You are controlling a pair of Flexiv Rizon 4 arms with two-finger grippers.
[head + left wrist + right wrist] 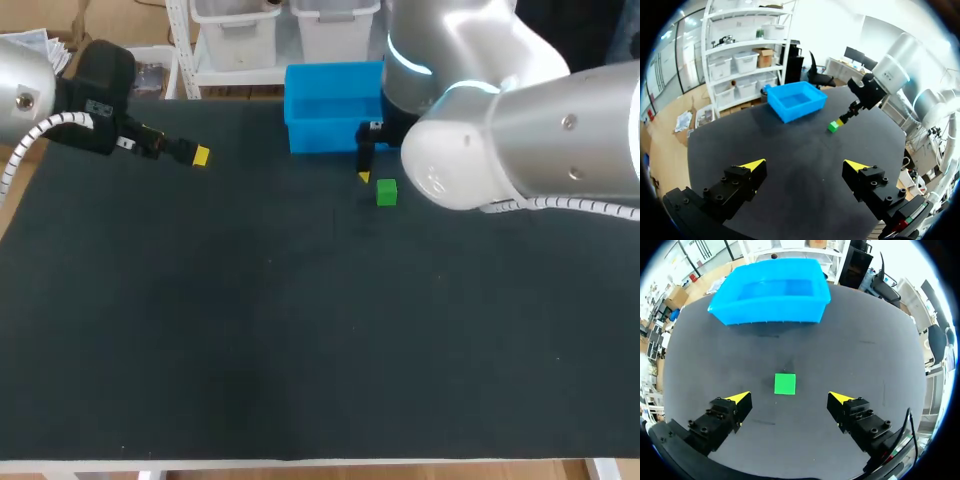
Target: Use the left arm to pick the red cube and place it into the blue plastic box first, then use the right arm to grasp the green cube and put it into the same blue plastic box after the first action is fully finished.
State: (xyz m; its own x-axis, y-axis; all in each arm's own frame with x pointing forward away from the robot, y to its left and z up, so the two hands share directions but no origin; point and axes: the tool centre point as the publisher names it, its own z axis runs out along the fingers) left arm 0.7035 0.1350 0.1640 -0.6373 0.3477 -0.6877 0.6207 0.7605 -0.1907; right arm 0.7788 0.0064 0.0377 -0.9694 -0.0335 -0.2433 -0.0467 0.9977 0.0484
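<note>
The green cube (785, 383) lies flat on the table (250, 330) near the blue box (770, 290). It is ahead of the right gripper (788, 397), its edges square to the fingers, which stand wide apart and do not touch it. The box has its long side across, parallel to the line between these fingers. The left gripper (807, 164) is well apart, with fingers also wide and holding nothing.
</note>
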